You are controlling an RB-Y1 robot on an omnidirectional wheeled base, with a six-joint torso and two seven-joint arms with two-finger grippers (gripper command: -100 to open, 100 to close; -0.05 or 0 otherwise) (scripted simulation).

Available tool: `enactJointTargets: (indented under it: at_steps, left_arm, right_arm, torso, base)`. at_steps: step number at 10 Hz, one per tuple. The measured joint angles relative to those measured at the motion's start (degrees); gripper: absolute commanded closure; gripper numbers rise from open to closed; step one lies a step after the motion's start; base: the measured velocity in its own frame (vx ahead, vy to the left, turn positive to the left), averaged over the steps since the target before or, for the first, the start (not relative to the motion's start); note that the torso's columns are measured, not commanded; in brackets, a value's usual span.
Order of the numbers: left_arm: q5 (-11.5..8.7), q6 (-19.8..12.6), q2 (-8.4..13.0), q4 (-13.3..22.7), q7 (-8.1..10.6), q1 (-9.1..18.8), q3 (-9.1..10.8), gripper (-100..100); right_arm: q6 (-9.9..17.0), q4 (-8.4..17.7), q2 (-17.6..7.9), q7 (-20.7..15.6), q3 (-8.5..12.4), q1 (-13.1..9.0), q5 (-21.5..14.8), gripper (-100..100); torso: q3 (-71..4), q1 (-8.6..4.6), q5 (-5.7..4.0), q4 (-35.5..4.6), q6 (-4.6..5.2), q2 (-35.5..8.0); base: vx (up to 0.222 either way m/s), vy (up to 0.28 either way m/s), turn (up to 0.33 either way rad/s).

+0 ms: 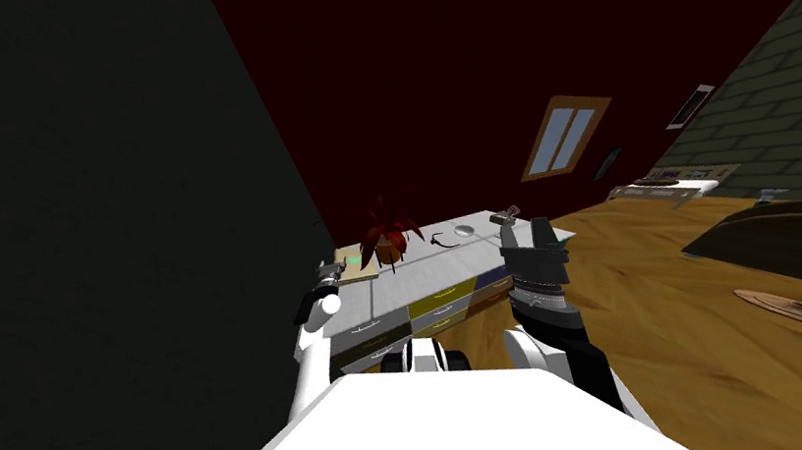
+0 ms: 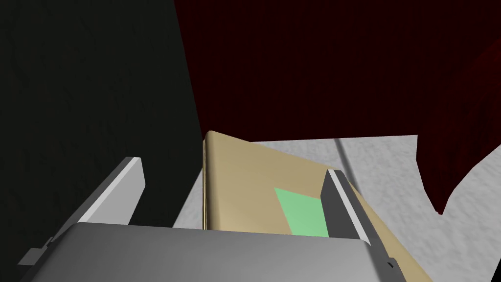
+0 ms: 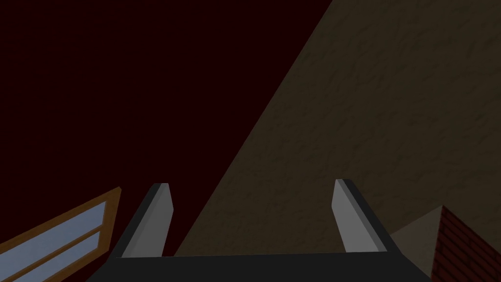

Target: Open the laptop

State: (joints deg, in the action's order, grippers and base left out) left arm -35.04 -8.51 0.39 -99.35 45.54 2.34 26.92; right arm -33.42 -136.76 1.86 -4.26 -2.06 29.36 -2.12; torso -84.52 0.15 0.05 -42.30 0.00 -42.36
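Laptop [image 2: 254,196] edge lies between the left gripper's [image 2: 234,169] spread fingers [image 2: 122,191].

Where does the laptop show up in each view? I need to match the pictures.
Head view: the laptop, tan with a green patch, lies at the desk's left end, by the left claw.
Left wrist view: the laptop lies close ahead of the open left claw, with its green patch by one finger.
Right wrist view: the open right claw points up, away from the desk.
Shared landmark: the desk's light top.
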Motion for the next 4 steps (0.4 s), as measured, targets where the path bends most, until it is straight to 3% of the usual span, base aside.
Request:
enactJointTargets:
  at_steps: [4]
  left_arm:
    - [0.00, 0.00, 0.00, 0.00, 0.00, 0.00, 0.00, 0]
  right_arm:
    - [0.00, 0.00, 0.00, 0.00, 0.00, 0.00, 0.00, 0]
  torso:
    - [-0.05, -0.17, -0.06, 0.02, 0.00, 0.09]
  base:
    - [0.000, 0.000, 0.000]
